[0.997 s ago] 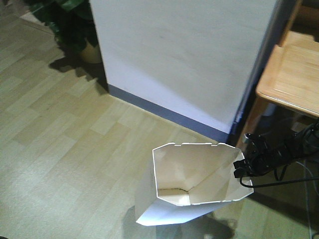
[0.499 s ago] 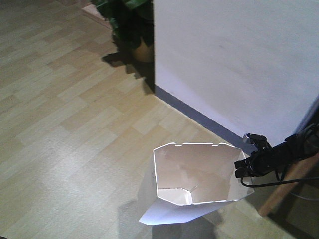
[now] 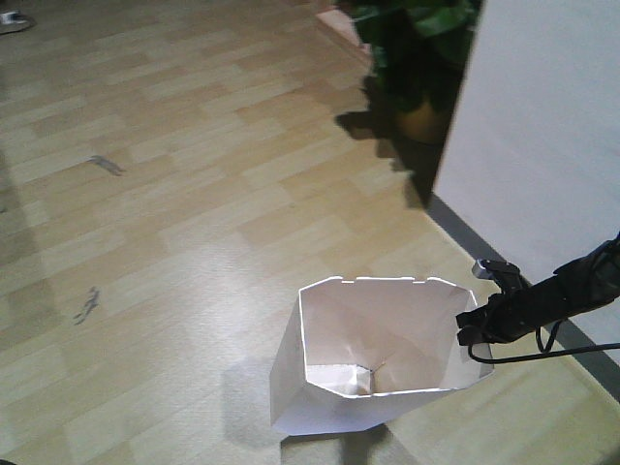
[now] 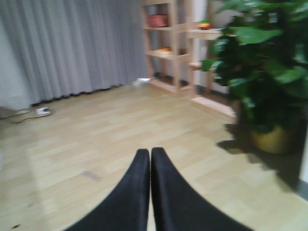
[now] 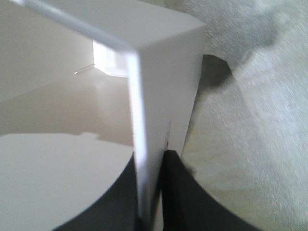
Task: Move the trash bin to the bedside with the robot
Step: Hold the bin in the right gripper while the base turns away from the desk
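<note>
The bin [image 3: 383,329] is at lower centre of the front view, its right rim pinched by the right gripper [image 3: 472,334]. The left gripper [image 4: 150,156] is closed on nothing. This looks like the transport step. No bed is in view, so the next move calls for driving on to find it with the pinch held firm, clear of the plant [image 3: 417,58] at upper right.

The front view is soft. A pale sheen lies on the floor [image 3: 184,291] well apart from the right gripper [image 3: 469,334], and the plant [image 3: 417,39] beyond it throws a dark shadow. The left wrist view is dim and blurred. Against the right gripper, the bin [image 5: 159,72] wall looks washed-out and unfocused.
</note>
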You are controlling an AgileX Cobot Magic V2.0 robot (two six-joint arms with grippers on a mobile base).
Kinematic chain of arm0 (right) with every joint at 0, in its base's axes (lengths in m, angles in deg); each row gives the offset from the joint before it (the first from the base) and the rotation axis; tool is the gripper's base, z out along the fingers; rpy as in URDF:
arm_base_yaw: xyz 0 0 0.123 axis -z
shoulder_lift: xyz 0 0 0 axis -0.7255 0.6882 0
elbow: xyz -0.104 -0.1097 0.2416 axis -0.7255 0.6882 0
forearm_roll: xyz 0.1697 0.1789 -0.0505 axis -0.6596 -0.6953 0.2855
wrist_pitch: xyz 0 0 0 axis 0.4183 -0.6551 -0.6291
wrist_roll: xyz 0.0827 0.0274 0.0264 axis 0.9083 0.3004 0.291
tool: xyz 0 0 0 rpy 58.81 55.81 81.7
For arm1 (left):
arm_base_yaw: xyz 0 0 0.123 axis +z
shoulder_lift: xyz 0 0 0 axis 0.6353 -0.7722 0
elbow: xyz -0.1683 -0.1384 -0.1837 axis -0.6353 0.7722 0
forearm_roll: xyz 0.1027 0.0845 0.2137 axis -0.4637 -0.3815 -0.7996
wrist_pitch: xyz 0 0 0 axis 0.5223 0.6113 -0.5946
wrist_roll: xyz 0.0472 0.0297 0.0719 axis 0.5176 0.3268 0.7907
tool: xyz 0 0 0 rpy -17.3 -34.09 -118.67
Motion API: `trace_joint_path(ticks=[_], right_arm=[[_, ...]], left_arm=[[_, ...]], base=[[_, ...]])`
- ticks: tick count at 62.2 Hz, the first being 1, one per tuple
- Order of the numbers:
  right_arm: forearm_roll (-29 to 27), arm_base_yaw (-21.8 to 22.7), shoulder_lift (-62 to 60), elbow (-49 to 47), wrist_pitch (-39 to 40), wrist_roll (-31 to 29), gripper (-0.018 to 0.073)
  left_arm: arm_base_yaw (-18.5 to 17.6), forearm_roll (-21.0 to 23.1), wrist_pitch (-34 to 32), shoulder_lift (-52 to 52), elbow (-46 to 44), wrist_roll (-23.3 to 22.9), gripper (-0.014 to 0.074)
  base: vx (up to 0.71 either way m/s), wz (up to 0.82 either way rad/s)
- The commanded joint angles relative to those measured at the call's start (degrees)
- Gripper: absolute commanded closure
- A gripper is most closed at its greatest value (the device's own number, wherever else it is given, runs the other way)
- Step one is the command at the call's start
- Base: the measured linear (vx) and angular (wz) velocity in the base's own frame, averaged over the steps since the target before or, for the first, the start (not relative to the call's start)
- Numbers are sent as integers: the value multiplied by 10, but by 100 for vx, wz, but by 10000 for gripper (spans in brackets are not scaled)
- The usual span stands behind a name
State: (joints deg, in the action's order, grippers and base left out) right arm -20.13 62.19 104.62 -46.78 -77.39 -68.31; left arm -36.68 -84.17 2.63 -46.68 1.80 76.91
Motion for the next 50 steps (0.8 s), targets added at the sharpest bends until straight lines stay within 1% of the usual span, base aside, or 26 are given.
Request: trace_joint_path(ticks=[1,31,50], right_arm=[[-37,1,-49,-6,-125,-3,564],[-37,1,-49,-6,-125,-3,564],[-37,1,-49,-6,-125,-3,564]], left_arm=[[-1,3,-42,3,-12,-3,603],[-1,3,-42,3,-12,-3,603],[-1,3,-42,3,-12,-3,603]], base=[[16,67],[15,61],[13,42]])
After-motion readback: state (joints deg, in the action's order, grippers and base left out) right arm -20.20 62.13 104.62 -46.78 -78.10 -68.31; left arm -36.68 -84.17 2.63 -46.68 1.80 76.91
